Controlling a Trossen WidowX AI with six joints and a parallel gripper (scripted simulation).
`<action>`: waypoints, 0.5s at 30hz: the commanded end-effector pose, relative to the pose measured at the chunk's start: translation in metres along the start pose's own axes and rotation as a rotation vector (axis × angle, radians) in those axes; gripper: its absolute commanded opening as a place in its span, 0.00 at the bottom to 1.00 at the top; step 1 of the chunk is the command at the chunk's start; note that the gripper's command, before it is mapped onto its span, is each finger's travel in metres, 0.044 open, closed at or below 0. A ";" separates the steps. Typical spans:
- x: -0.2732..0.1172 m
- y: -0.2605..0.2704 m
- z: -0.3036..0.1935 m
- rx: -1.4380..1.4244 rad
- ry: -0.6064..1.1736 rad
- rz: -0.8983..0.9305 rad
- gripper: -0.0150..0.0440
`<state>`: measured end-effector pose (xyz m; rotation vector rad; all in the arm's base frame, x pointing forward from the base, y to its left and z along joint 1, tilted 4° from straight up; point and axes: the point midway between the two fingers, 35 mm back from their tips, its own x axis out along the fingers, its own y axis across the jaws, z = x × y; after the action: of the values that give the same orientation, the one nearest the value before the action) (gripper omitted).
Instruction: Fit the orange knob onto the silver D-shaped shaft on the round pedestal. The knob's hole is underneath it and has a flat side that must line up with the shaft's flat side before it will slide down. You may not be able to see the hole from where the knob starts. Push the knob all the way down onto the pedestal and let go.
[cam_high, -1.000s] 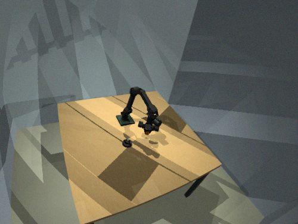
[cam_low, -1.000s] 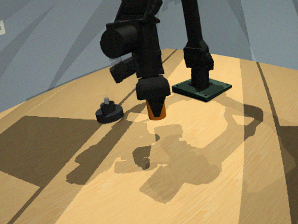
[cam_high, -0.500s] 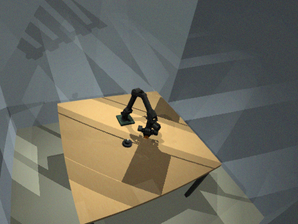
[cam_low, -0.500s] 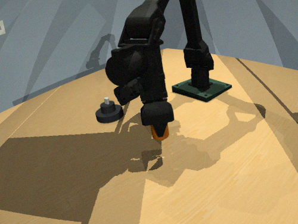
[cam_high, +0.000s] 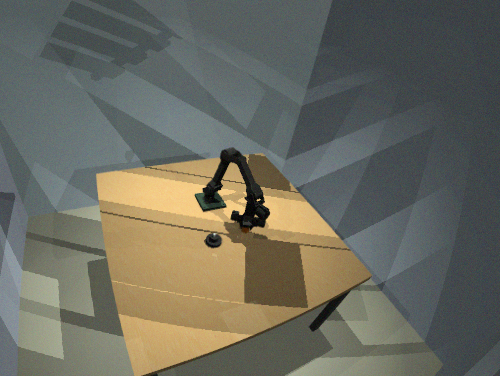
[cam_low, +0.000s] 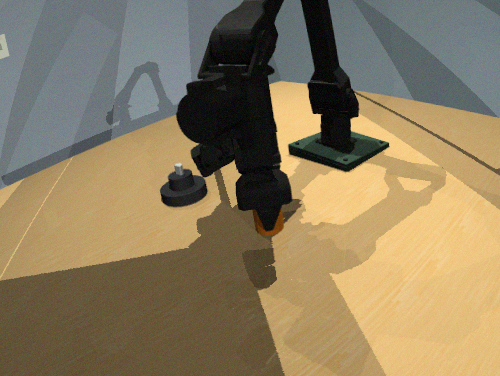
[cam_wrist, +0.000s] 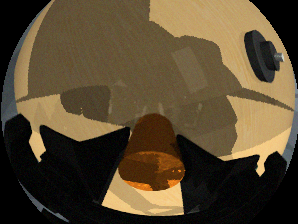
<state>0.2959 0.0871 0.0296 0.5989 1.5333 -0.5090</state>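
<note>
The orange knob (cam_high: 245, 230) (cam_low: 260, 226) (cam_wrist: 152, 171) is upright, low over or on the table; whether it touches the wood cannot be told. My gripper (cam_high: 245, 228) (cam_low: 269, 227) (cam_wrist: 153, 135) points down around it, one finger on each side. The fingers are closed on the knob's sides, so the gripper is holding the knob between them. The dark round pedestal (cam_high: 213, 242) (cam_low: 183, 196) (cam_wrist: 257, 56) stands a short way off, with the silver shaft (cam_low: 179, 169) (cam_wrist: 280, 57) upright and bare on top. The knob's hole is hidden; the shaft's flat side cannot be made out.
The arm's green base plate (cam_high: 203, 203) (cam_low: 310, 151) is at the back of the wooden table (cam_high: 165, 270) (cam_low: 425, 310). Large dark shadows cross the table around the knob. The table's edge (cam_high: 250, 336) is on the far side of the pedestal from the base.
</note>
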 end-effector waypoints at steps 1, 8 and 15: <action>0.000 0.000 0.000 0.000 0.001 -0.001 0.66; 0.000 0.000 0.000 0.000 0.001 -0.001 0.66; -0.056 0.002 0.001 0.002 -0.002 -0.002 0.88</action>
<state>0.2935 0.0855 0.0448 0.5917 1.5543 -0.5256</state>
